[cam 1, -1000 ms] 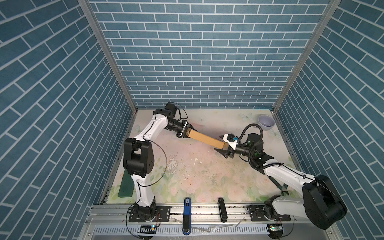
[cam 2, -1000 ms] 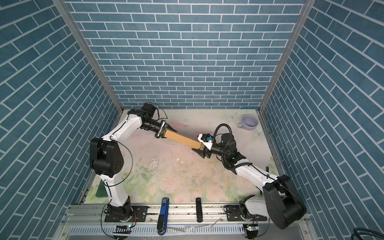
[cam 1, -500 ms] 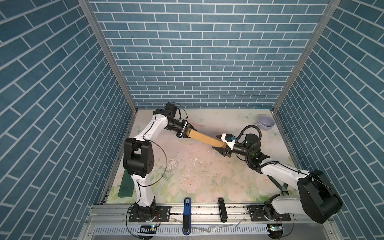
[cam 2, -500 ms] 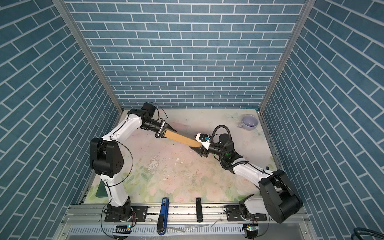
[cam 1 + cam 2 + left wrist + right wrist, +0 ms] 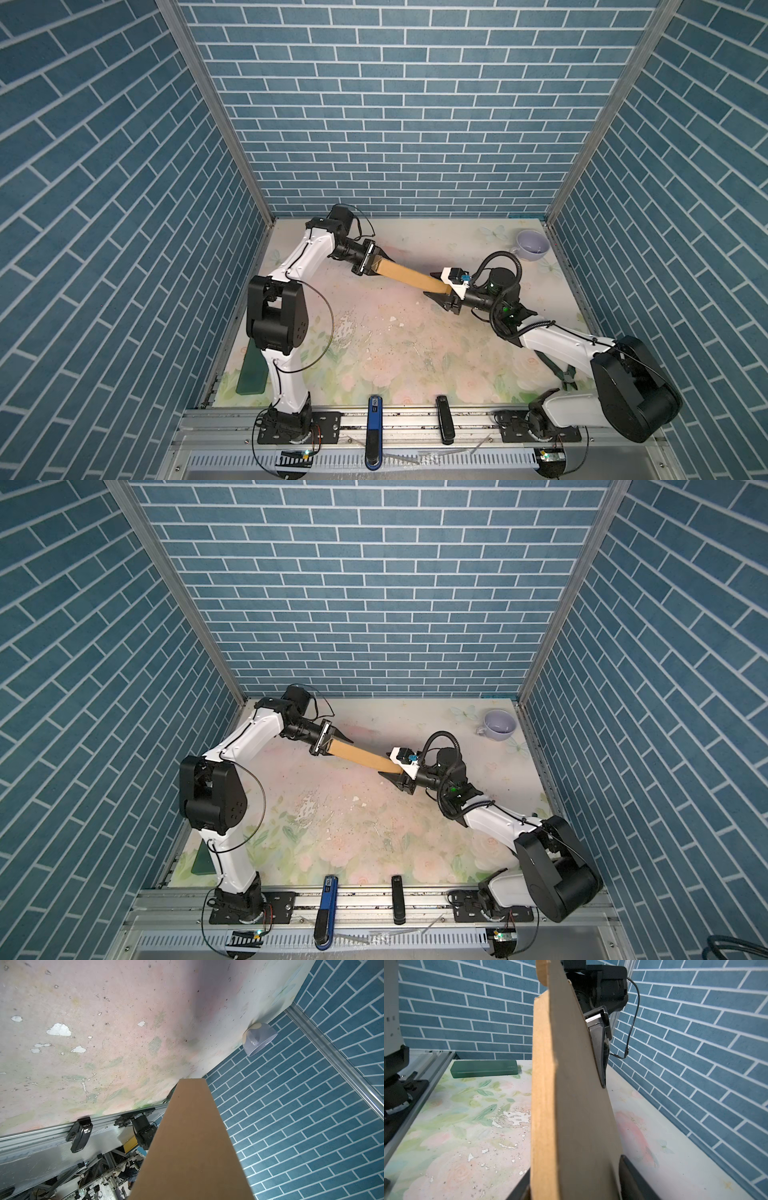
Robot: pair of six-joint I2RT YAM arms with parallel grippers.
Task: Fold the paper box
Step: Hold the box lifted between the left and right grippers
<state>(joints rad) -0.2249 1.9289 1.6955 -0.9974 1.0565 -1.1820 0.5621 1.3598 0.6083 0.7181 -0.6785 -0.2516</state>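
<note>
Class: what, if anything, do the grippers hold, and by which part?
The paper box: left gripper clamps one end; right gripper straddles the opposite end, contact unclear.

We had the paper box stretched between left gripper and right gripper above the table; cup far right, case near left.

Lilac cup far rt corner; grn case front-lft, floral mat.
</note>
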